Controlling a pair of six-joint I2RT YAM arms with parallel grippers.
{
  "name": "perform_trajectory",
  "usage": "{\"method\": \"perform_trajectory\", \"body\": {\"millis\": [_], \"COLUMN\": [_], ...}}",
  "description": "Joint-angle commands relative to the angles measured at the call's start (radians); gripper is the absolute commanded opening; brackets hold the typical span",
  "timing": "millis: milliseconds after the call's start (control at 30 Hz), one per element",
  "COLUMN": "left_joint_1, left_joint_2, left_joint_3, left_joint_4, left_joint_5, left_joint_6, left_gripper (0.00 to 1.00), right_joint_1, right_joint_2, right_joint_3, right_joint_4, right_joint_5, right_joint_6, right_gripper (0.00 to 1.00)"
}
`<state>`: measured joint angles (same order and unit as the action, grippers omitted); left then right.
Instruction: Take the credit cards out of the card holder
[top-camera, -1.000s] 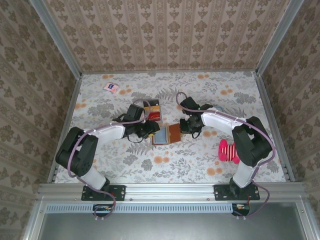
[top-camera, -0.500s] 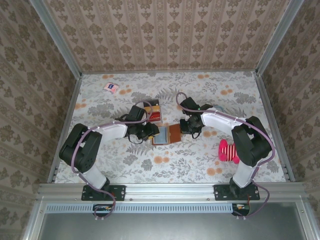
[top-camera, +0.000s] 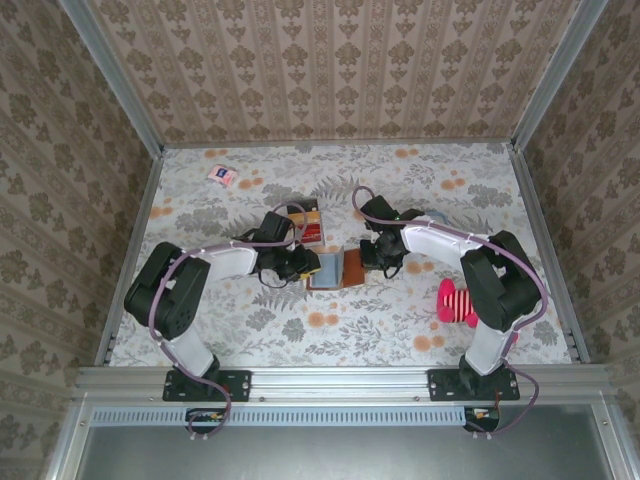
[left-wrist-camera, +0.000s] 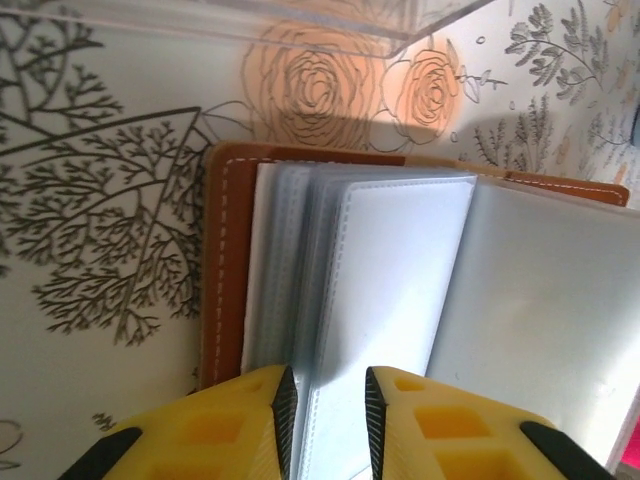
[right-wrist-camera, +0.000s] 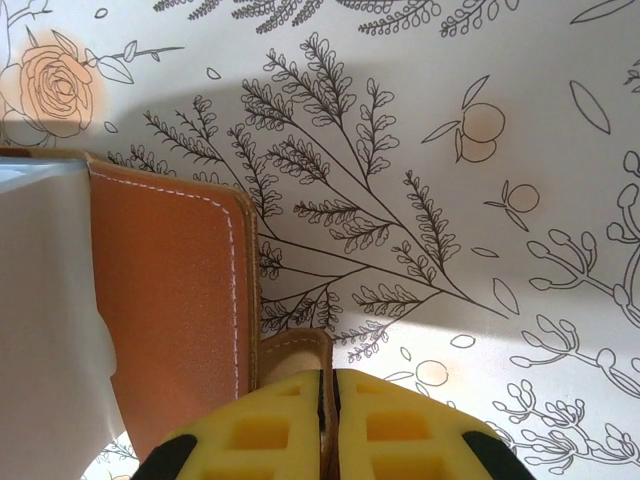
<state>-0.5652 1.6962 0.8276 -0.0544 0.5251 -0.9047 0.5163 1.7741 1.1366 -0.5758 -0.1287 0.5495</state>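
Note:
The brown card holder (top-camera: 347, 268) lies open between my two grippers in the top view. In the left wrist view its brown cover (left-wrist-camera: 225, 260) frames several pale plastic sleeves (left-wrist-camera: 400, 270) that stand fanned up. My left gripper (left-wrist-camera: 328, 420) is open, its jaws a narrow gap apart astride the sleeves' near edge; it also shows from above (top-camera: 308, 263). My right gripper (right-wrist-camera: 328, 420) is shut on the card holder's brown strap tab (right-wrist-camera: 290, 352), at the cover's right side (top-camera: 366, 258). The credit cards are hidden; I see no dark card in the sleeves.
A red-and-orange tray (top-camera: 308, 225) sits just behind the left gripper. A pink-and-white packet (top-camera: 222, 175) lies at the far left. A pink striped object (top-camera: 455, 302) rests by the right arm's elbow. The patterned walls close in on three sides.
My left gripper has moved down onto the card holder's left side. The grey-blue sleeves now look narrower and more raised. The right gripper has stayed on the strap.

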Motion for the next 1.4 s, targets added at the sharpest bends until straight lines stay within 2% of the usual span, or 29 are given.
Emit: {"method": "perform_trajectory", "body": {"millis": [0,300,667,1133,1367], "left_joint_1": [-0.007,-0.015,-0.029,-0.019,-0.012], "left_joint_2": [0.011,0.028,0.013,-0.088,-0.082], "left_joint_3": [0.017,0.024,0.048,0.098,0.086], "left_joint_4": [0.055,0.082,0.072,-0.211,-0.188], "left_joint_5": [0.070,0.104,0.111,-0.110,-0.083], "left_joint_6": [-0.002,-0.003,0.015,0.139,0.134], "left_gripper": [0.26,0.26,0.32,0.47,0.34], "right_joint_1": [-0.001,-0.001,-0.001,-0.002,-0.002], "right_joint_2": [0.021,0.029,0.034,0.034,0.035], "right_joint_3": [-0.003,0.003,0.006,0.008,0.011], "right_joint_4": [0.007,0.011,0.010,0.004,0.001], "right_joint_5": [-0.037,-0.043,-0.043,-0.035,-0.035], "right_joint_6": [0.007,0.006,0.001,-0.005,-0.006], "right_gripper": [0.11,0.11,0.11,0.11,0.11]}}
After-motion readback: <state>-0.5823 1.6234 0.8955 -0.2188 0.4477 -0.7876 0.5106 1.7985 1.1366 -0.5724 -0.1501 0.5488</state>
